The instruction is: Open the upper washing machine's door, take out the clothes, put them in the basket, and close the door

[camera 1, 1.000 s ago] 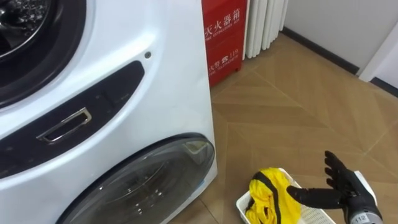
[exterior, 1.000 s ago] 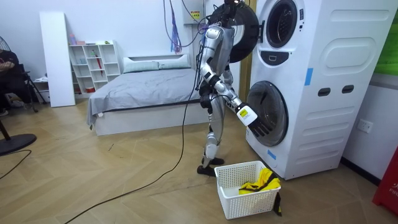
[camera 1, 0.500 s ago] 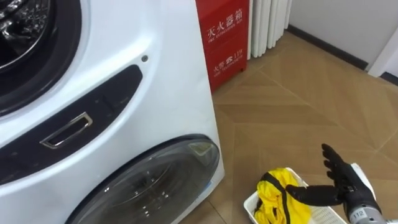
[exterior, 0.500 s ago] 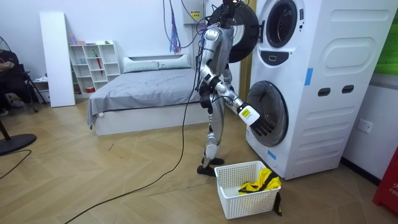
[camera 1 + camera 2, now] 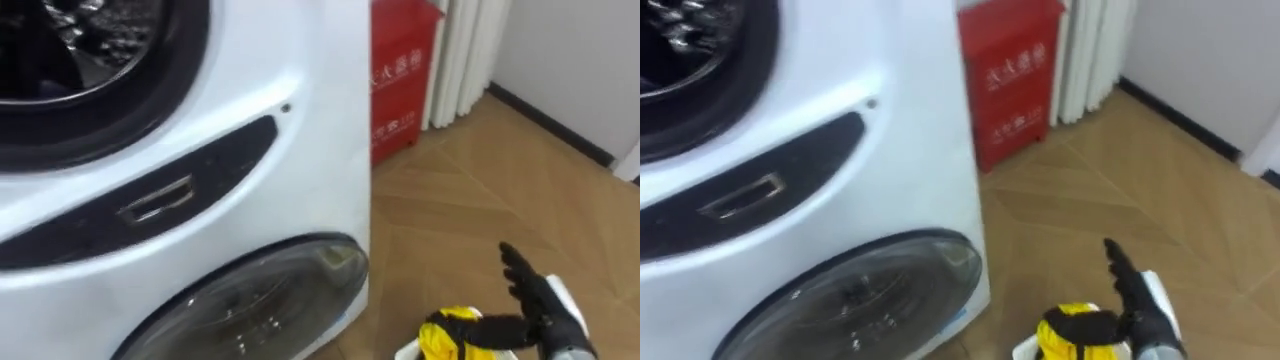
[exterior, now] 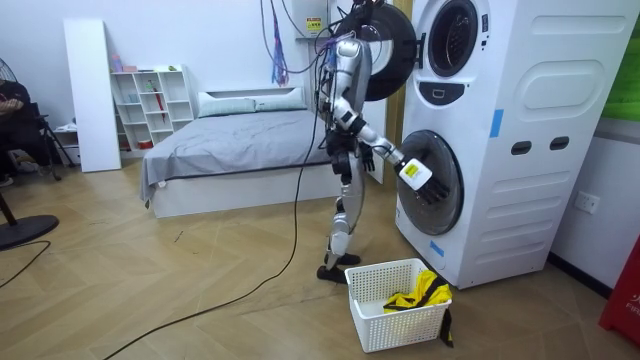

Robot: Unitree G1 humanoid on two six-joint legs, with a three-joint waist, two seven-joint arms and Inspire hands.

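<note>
The right hand [image 5: 535,298] is held empty with its fingers spread and relaxed, the thumb reaching out toward the view's left. In the room view it is seen raised and carried closer to the machine than half a second earlier, so that it now hangs just in front of the closed lower door [image 5: 255,305]. Below the hand a yellow garment [image 5: 447,333] is seen lying in the white basket [image 6: 395,325], which is set on the floor just beside the foot of the washing machine [image 5: 300,130]. The eye views have been shifted as a whole, which is taken as the head's own move: more of the open upper drum [image 5: 90,50] is brought into sight, and the basket is pushed toward the lower edge. From this it is judged that one piece has been delivered and that a return to the upper drum is being begun. Whether more clothes are left inside the drum cannot be told.
</note>
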